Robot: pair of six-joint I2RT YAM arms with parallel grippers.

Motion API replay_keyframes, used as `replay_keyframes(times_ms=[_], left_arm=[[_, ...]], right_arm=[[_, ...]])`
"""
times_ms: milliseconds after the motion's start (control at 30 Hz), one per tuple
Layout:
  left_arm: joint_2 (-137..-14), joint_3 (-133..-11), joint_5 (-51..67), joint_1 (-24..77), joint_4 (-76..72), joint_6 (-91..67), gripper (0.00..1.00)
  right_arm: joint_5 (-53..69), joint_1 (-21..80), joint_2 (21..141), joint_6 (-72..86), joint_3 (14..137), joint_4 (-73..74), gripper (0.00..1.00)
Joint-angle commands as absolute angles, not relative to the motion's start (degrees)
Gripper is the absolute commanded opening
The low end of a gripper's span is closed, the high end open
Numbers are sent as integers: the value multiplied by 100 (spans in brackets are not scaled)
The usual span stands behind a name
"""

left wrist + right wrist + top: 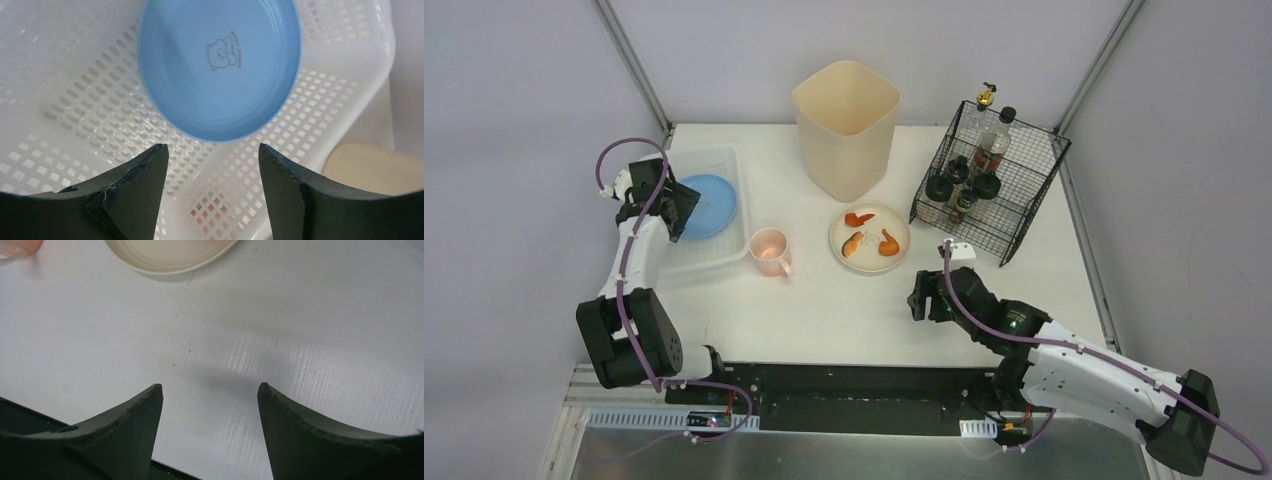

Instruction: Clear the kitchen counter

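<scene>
The white kitchen counter (pixel 844 300) carries a pink cup (pixel 770 250), a cream plate (pixel 869 238) with orange food scraps, and a white perforated basket (pixel 686 262). A blue plate (pixel 707 205) with a bear print lies in that basket (pixel 80 115); it fills the top of the left wrist view (pixel 220 70). My left gripper (pixel 676 208) hovers open just over the blue plate's near edge, nothing between its fingers (pixel 212 152). My right gripper (pixel 921 297) is open and empty low over bare counter (pixel 300 315), in front of the cream plate (pixel 170 257).
A tall beige bin (pixel 845 125) stands at the back centre. A black wire rack (pixel 989 180) with several bottles sits at the back right. The counter's dark front edge (pixel 20 412) lies just on the near side of my right fingers.
</scene>
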State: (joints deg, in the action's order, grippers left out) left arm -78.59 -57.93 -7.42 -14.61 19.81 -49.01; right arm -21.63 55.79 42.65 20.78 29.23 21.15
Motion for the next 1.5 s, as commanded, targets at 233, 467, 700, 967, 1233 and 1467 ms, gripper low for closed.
replay_keyframes(times_ms=[233, 467, 700, 967, 1233, 1467], left_arm=[[-6988, -5425, -82, -946, 2386, -4541, 68], [-6364, -5409, 682, -790, 2777, -4025, 69], [-5742, -5428, 1322, -711, 3435, -3519, 74], [-5019, -5173, 1955, -712, 3874, -2962, 74], [-4458, -4862, 1956, -709, 4179, -2505, 78], [-4576, -4752, 2229, -712, 4192, -2400, 77]], right_arm=[[-2834, 5528, 5115, 3419, 3405, 1892, 75], [-3192, 5515, 5830, 4165, 3555, 1354, 77], [-3479, 5348, 6337, 5142, 3520, 662, 76], [-3446, 5238, 7223, 5894, 3579, 78, 71], [-3506, 5234, 7952, 6183, 3608, -738, 60], [-3510, 5238, 8598, 6583, 3644, -1084, 54]])
